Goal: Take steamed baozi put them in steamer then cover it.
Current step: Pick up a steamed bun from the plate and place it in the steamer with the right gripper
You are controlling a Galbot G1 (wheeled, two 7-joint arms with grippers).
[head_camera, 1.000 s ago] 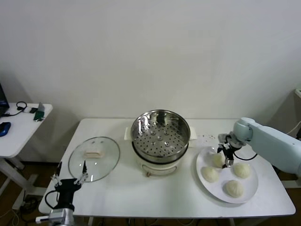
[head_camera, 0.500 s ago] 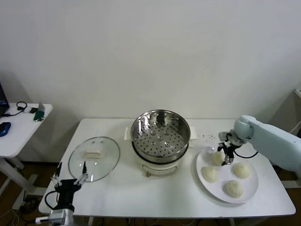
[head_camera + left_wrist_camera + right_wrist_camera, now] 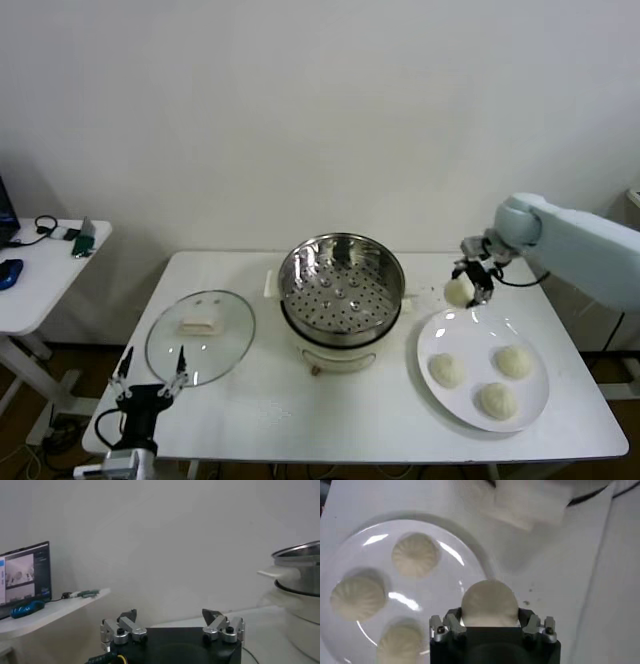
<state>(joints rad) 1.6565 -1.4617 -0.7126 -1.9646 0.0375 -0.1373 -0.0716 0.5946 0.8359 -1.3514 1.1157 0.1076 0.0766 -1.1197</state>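
One steamed baozi (image 3: 458,291) sits clamped between the fingers of the right gripper (image 3: 471,285), lifted clear of the white plate (image 3: 452,397) and hanging above the table just off the plate's far rim. In the right wrist view the bun (image 3: 490,604) fills the gap between the two fingers, so the grip looks secure and centred. Below and on the near side of the gripper, three more baozi (image 3: 497,400) lie on the plate, apart from one another.

The step in hand, by my reading, is carrying the first bun across to the steamer (image 3: 341,283), which stands to the gripper's left, near but not touching, with its perforated basket open and nothing in it. The next move calls for raising the bun enough to pass over the steel rim, travelling leftward until it is over the holes, then lowering and spreading the fingers.

The glass lid (image 3: 200,336) lies flat on the table beyond the steamer, well apart from this hand. The left gripper (image 3: 150,371) is parked at the near table edge just beside the lid, fingers spread wide and holding nothing.
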